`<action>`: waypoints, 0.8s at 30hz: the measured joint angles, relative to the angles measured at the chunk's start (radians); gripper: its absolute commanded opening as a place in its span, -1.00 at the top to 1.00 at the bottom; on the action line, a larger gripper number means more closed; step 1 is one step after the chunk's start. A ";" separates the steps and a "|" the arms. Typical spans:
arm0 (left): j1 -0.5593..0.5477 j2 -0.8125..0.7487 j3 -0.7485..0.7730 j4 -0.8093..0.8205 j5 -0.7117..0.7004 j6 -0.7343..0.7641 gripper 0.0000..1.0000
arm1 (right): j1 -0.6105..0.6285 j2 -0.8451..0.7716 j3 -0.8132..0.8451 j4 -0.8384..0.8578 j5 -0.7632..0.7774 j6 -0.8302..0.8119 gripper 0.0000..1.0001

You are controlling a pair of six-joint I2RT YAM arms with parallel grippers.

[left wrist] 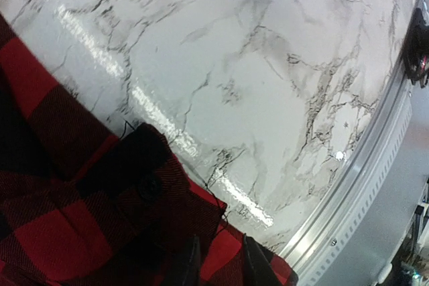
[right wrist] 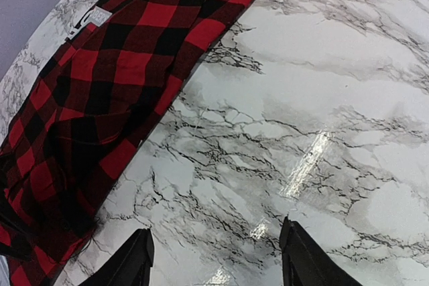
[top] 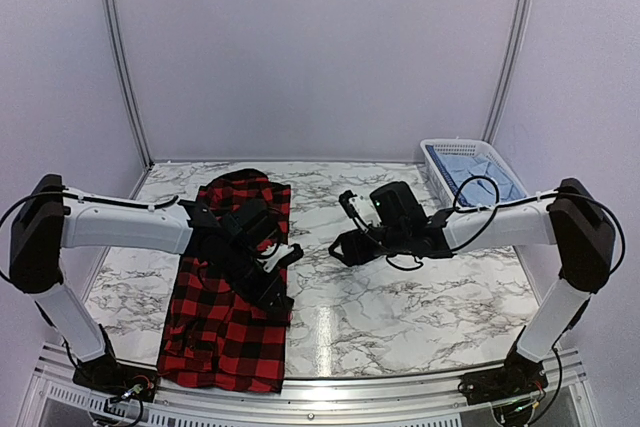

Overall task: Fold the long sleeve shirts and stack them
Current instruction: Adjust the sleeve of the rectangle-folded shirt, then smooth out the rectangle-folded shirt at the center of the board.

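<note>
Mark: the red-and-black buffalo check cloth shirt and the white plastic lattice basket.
red-and-black buffalo check cloth shirt (top: 225, 327), top external view, lower body panel.
white plastic lattice basket (top: 455, 143), top external view, far rim.

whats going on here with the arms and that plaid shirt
Two robot arms are folding shirts. The red-and-black check shirt lies lengthwise on the left of the marble table and looks partly folded. The left end effector is down at its edge, jaws nearly together; whether it grips cloth is unclear. The right end effector hovers open and empty over bare marble. The pale blue shirt sits in the white basket at the far right, not yet taken out.
</note>
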 measured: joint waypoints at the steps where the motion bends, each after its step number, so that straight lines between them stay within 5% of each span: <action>1: -0.001 -0.006 0.000 0.009 0.008 0.001 0.32 | 0.003 0.000 0.000 -0.005 -0.003 -0.006 -0.22; 7: 0.000 -0.058 0.000 0.058 0.003 -0.015 -0.02 | 0.072 0.019 0.014 -0.058 -0.022 -0.029 -0.22; 13: 0.054 -0.162 -0.051 0.095 -0.078 -0.106 0.04 | 0.157 0.057 0.051 -0.098 -0.051 -0.020 -0.22; 24: 0.334 -0.292 -0.260 0.107 -0.210 -0.352 0.10 | 0.207 0.191 0.168 -0.104 -0.128 -0.034 -0.16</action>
